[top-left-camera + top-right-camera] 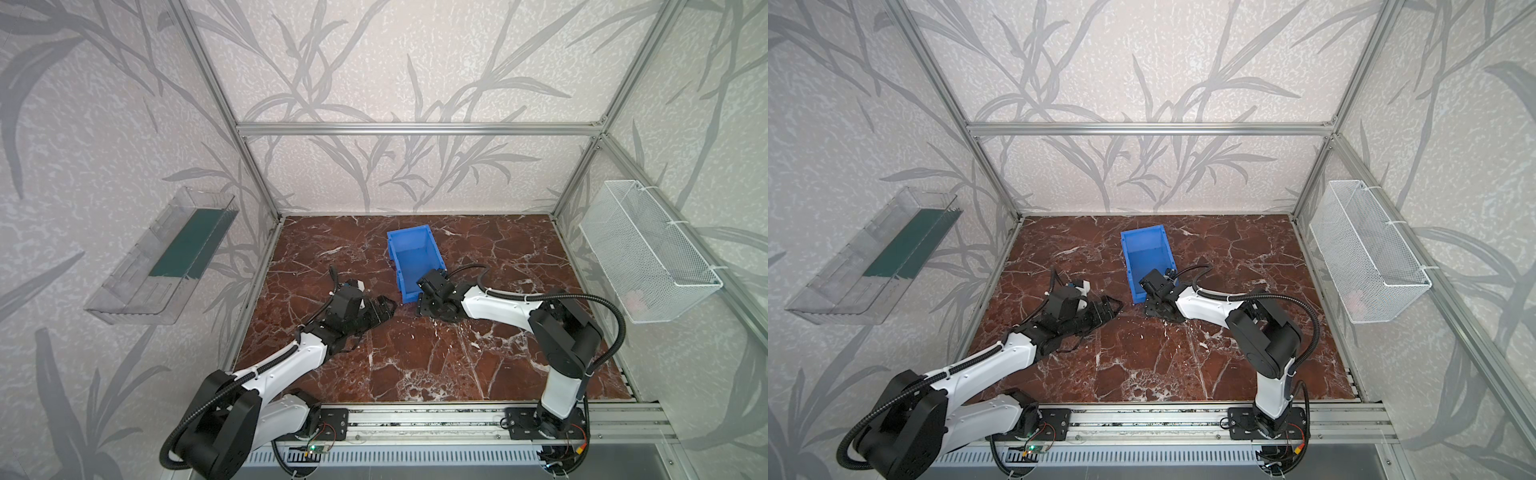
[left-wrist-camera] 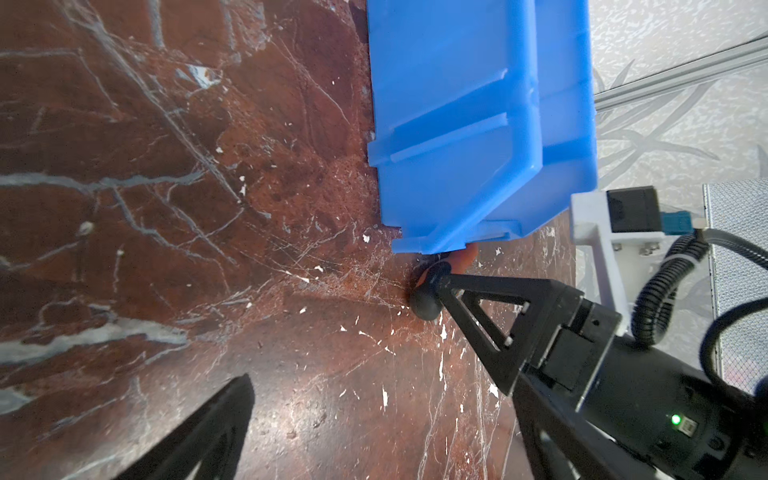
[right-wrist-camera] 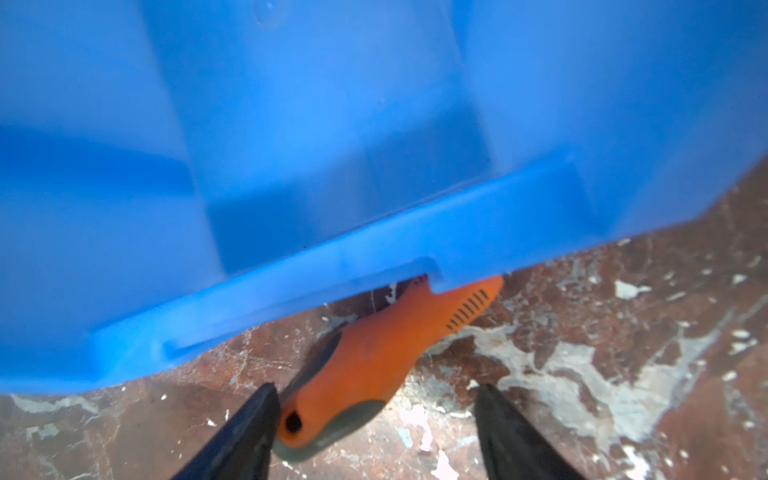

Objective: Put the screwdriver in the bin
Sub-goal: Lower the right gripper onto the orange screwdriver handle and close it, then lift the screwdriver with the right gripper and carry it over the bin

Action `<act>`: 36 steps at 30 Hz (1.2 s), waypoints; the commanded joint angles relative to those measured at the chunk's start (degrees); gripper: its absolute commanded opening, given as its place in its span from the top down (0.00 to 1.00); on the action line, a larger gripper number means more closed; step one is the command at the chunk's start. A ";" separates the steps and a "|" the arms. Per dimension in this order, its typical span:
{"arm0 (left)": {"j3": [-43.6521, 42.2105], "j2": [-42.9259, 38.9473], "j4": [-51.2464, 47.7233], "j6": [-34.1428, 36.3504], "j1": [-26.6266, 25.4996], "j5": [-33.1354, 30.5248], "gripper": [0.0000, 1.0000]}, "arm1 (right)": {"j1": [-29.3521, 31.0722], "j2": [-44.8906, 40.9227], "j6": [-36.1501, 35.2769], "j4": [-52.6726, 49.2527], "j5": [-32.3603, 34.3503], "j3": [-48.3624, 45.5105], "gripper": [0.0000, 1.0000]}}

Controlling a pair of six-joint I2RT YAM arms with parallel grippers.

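one screwdriver (image 3: 374, 365), one bin (image 1: 415, 257), two grippers, your screwdriver lies on the table (image 3: 582, 353), far end under the bin's low front lip, your right gripper (image 3: 376, 388) spread around its handle, not clamped, left gripper (image 1: 386, 309) spread wide nearby

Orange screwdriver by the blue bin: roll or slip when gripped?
The orange-handled screwdriver has a rounded handle, so it could roll or pivot on the marble tabletop. Its far end sits under the lip of the blue plastic bin and may snag. Grey grip patches probably limit slip.
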 commanded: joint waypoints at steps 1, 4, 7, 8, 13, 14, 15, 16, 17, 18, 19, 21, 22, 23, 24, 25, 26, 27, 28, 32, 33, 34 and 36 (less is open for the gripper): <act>0.83 -0.76 -0.88 0.93 -0.22 -1.14 0.01 | -0.86 1.47 0.12 -1.76 1.06 -2.43 0.34; 1.36 -0.07 -0.59 0.77 -0.31 -0.85 0.01 | -1.63 0.15 0.21 -0.49 0.80 -5.46 0.43; 2.03 0.62 -0.52 0.77 -0.58 -0.66 0.01 | -2.54 -2.41 -0.36 -0.31 2.15 -8.54 0.50; 2.20 0.90 -0.45 0.89 -0.72 -0.65 0.01 | -3.12 -3.37 -0.66 -0.47 2.55 -9.75 0.53; 3.14 1.75 -0.99 1.68 -1.17 -0.68 0.01 | -7.71 -8.48 -0.92 0.74 2.27 -16.08 0.71; 3.14 1.88 -0.95 1.53 -1.23 -0.76 0.01 | -8.74 -10.35 -1.18 0.82 2.32 -17.22 0.73; 3.21 1.88 -0.86 1.49 -1.34 -0.79 0.01 | -9.86 -11.37 -1.52 0.99 2.36 -18.30 0.74; 3.26 1.95 -0.80 1.39 -1.49 -0.84 0.01 | -11.21 -12.57 -1.93 0.95 2.37 -19.28 0.76; 3.42 2.00 -0.71 1.35 -1.65 -0.92 0.01 | -12.61 -13.82 -2.52 1.06 2.28 -20.32 0.79; 3.54 2.01 -0.70 1.39 -1.82 -0.99 0.01 | -13.85 -14.90 -3.06 1.19 2.23 -21.24 0.81; 3.65 2.18 -0.73 1.50 -1.93 -0.92 0.01 | -15.37 -15.90 -3.70 1.29 2.19 -22.13 0.84; 4.10 2.44 -0.82 1.78 -2.33 -0.90 0.01 | -17.71 -17.55 -5.15 1.03 2.63 -23.15 0.86; 4.49 2.66 -0.97 1.94 -2.45 -0.76 0.01 | -18.60 -18.31 -5.86 0.58 3.09 -23.46 0.88; 4.92 2.86 -1.25 2.04 -2.68 -0.69 0.01 | -19.44 -19.11 -6.70 0.16 3.42 -23.56 0.89; 5.36 3.09 -1.43 2.23 -2.81 -0.44 0.01 | -20.15 -20.03 -7.44 -0.15 3.74 -23.61 0.90; 5.72 3.20 -1.55 2.30 -2.99 -0.31 0.01 | -20.67 -20.65 -8.07 -0.38 3.76 -23.56 0.92; 6.02 3.30 -1.50 2.30 -3.16 -0.33 0.01 | -21.29 -21.51 -8.77 -0.67 3.80 -23.47 0.92; 6.38 3.32 -1.50 2.29 -3.50 -0.36 0.01 | -21.75 -22.31 -9.39 -0.77 3.77 -23.26 0.92; 6.72 3.18 -1.49 2.26 -3.68 -0.44 0.01 | -22.05 -23.06 -10.12 -1.03 3.72 -22.95 0.92; 8.20 3.35 -1.62 2.73 -4.38 -0.10 0.01 | -22.43 -26.26 -14.89 -2.31 3.37 -19.63 0.92; 8.90 3.42 -2.01 3.20 -4.40 0.39 0.01 | -22.45 -26.95 -16.53 -2.63 2.69 -18.33 0.92; 9.62 3.49 -2.78 3.74 -4.39 0.65 0.01 | -22.43 -27.51 -18.68 -3.06 1.83 -17.04 0.91; 11.83 3.46 -5.11 5.59 -4.44 1.01 0.01 | -22.43 -28.59 -21.82 -4.04 -0.56 -13.70 0.92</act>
